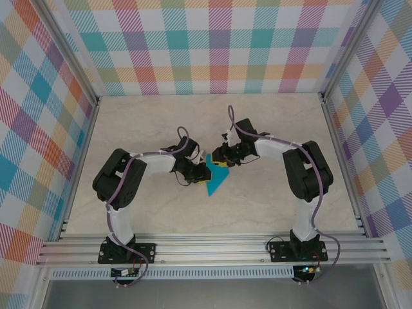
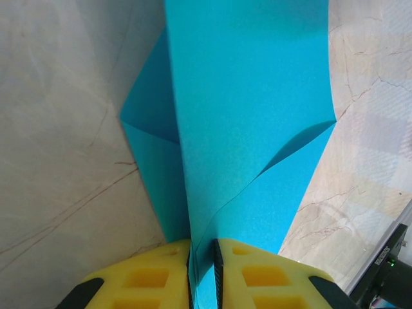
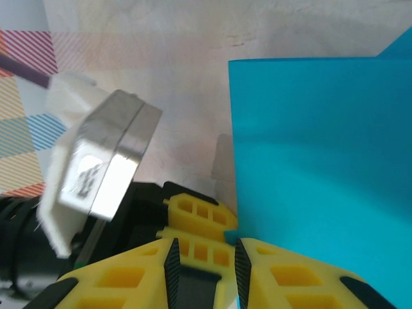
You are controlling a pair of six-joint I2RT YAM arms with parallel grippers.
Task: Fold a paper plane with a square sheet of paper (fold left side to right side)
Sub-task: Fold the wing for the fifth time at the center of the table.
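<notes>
1. The left pincer point(image 2: 203, 251) is pressed together on the paper point(image 2: 251, 129). In its wrist view a thin edge of the sheet runs straight down into the narrow slit between the two yellow fingers point(image 2: 148, 280).
2. The right pincer point(image 3: 206, 251) stands a little spread, with a dark gap between its yellow fingers point(image 3: 283, 273) and nothing in that gap. The paper's near corner sits right at the tip of one finger. I cannot tell whether it touches.
3. Above the left pincer the paper rises as a broad cyan-blue panel. A folded flap slants off on each side, and one pointed corner juts out to the left.
4. In the right wrist view the paper is a smooth panel with a straight upper edge. Just beyond the gap are the other pincer's yellow fingers, and beside them a white and silver block point(image 3: 96, 161) on that arm.
5. From above, the two pincers meet nearly tip to tip at the middle of the worktop point(image 1: 257, 122). The paper is a small pointed shape between and just below them, its tip towards the arm bases.
6. The worktop is pale and marbled. Plaid walls point(image 1: 219, 38) stand on three sides, and an aluminium rail point(image 1: 212, 248) at the near edge carries both bases.
</notes>
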